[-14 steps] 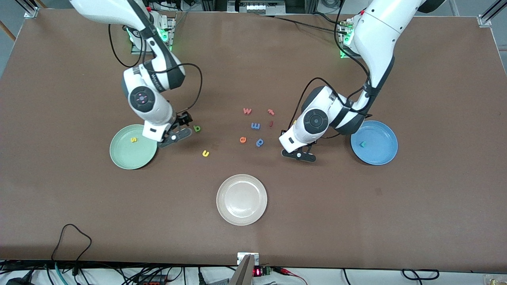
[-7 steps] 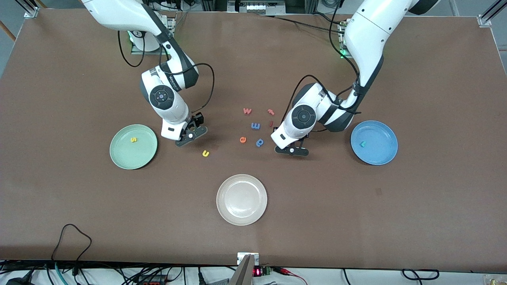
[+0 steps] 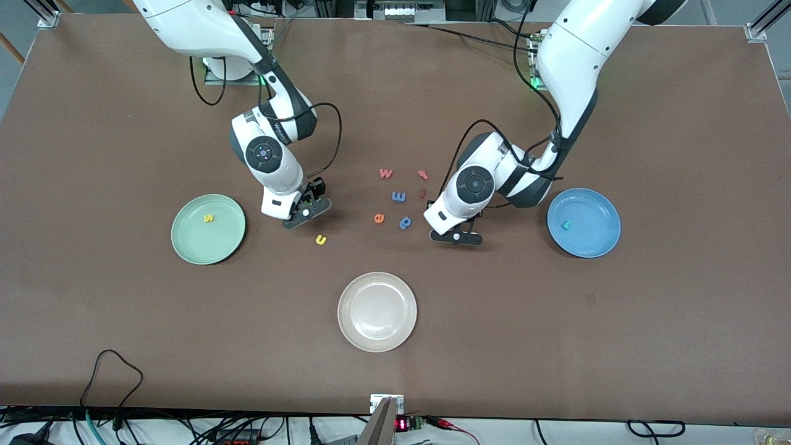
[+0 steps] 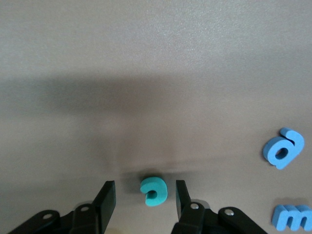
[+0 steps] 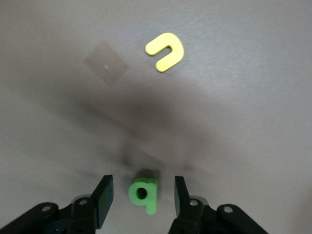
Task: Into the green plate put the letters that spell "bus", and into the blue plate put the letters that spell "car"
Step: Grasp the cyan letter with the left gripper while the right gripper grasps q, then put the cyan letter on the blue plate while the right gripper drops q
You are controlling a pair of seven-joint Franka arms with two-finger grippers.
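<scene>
My right gripper (image 3: 306,212) is low over the table beside the green plate (image 3: 185,244). Its open fingers straddle the green "b" (image 5: 144,193) without touching it; my right gripper (image 5: 141,195) has a gap on both sides. The yellow "u" (image 3: 321,240) (image 5: 165,50) lies on the table close by. The yellow "s" (image 3: 209,218) sits in the green plate. My left gripper (image 3: 457,236) (image 4: 145,197) is open, low around the teal "c" (image 4: 154,191), gaps on both sides. A small teal letter (image 3: 563,225) lies in the blue plate (image 3: 596,247). The front view hides the "b" and "c".
An off-white plate (image 3: 377,343) stands nearer the front camera, mid-table. Loose letters lie between the arms: blue "a" (image 3: 405,222) (image 4: 283,148), blue "m" (image 3: 398,196) (image 4: 295,218), orange "e" (image 3: 379,217), a red "w" (image 3: 386,173) and two small red letters (image 3: 423,175).
My right arm swung from the green plate's rim to over the "b", and its fingers narrowed around the letter. My left gripper shifted slightly toward the middle letters.
</scene>
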